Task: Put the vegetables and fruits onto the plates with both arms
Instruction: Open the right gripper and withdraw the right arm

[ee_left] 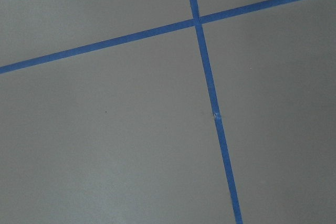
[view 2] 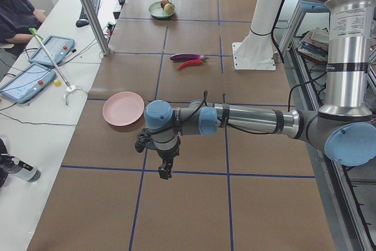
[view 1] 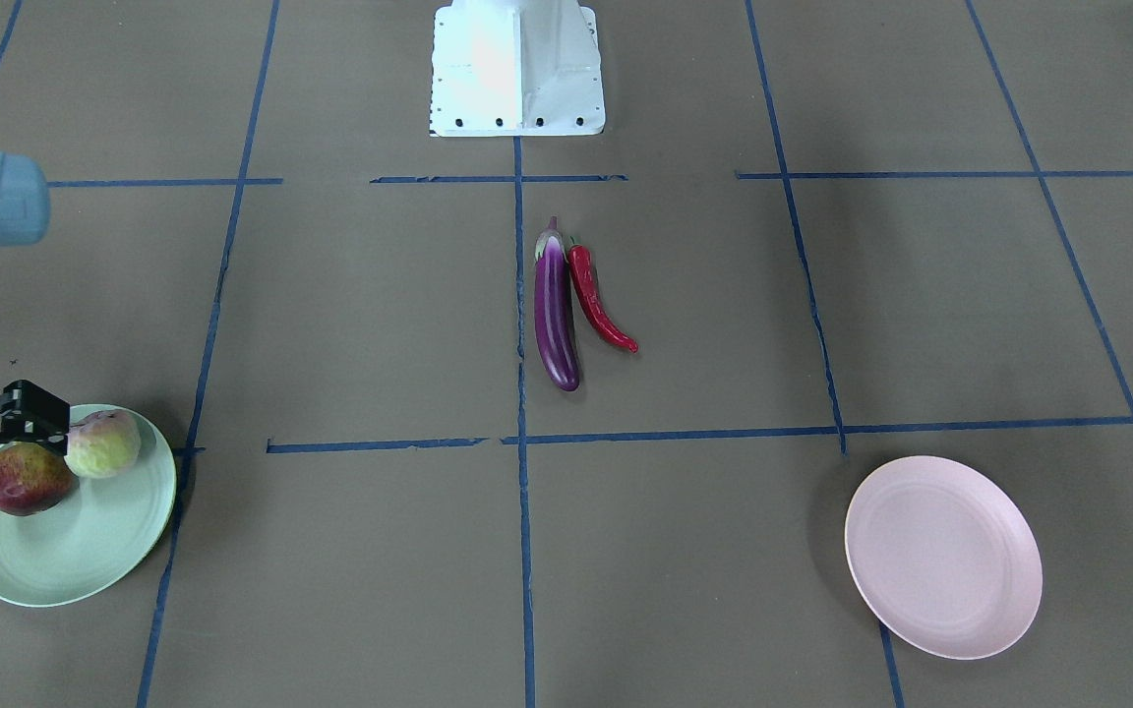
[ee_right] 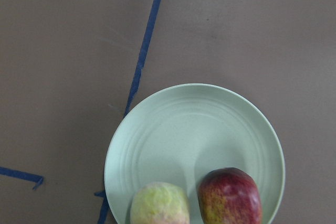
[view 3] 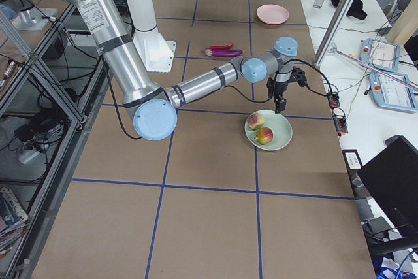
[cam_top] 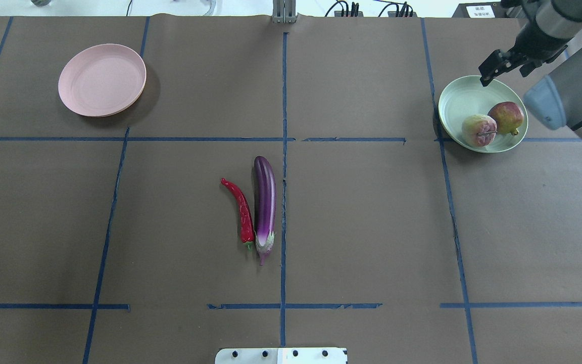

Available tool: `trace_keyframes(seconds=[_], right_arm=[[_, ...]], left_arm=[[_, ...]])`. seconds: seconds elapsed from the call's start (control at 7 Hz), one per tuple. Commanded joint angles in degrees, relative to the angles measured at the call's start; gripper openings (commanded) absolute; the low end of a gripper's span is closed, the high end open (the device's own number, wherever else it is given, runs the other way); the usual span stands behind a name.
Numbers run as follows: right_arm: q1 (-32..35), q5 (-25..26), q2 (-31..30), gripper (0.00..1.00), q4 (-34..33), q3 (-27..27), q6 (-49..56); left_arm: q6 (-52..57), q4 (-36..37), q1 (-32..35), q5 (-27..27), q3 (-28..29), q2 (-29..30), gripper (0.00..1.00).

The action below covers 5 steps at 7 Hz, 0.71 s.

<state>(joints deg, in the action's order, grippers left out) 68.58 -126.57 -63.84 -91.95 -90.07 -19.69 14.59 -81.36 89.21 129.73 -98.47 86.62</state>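
The pale green plate (cam_top: pixel 460 101) at the table's right holds the dark-red pomegranate (cam_top: pixel 507 117) and the pink-green peach (cam_top: pixel 479 130), side by side. My right gripper (cam_top: pixel 504 71) hovers above the plate's far rim, open and empty. The purple eggplant (cam_top: pixel 264 197) and red chili (cam_top: pixel 240 205) lie touching at the table's middle. The pink plate (cam_top: pixel 101 80) sits empty at the far left. My left gripper (view 2: pixel 165 171) shows only in the exterior left view, pointing down over bare table near the pink plate (view 2: pixel 123 108); I cannot tell if it is open.
The white base block (view 1: pixel 517 69) stands at the robot's edge of the table. Blue tape lines cross the brown tabletop (ee_left: pixel 131 129). Operator tablets and a pole (view 2: pixel 88 10) stand along the far side.
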Motion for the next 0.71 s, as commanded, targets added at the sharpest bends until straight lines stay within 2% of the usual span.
trace_keyframes(seconds=[0.0, 0.29, 0.43, 0.57], right_arm=[[6.72, -1.40, -5.11, 1.00, -9.96, -8.94, 10.47], [14.61, -2.01, -17.13, 1.00, -10.70, -13.00, 24.37], [18.30, -6.80, -23.46, 1.00, -10.09, -13.11, 25.30], [20.60, -8.59, -28.57, 1.00, -8.52, -13.37, 27.31]], left_arm=[[0.09, -0.02, -0.09, -0.09, -0.58, 0.22, 1.00], [0.09, 0.06, -0.17, -0.17, -2.86, -0.04, 1.00], [0.00, 0.06, -0.18, -0.44, -2.87, 0.04, 1.00], [-0.26, -0.37, -0.26, 0.08, -3.13, 0.74, 1.00]])
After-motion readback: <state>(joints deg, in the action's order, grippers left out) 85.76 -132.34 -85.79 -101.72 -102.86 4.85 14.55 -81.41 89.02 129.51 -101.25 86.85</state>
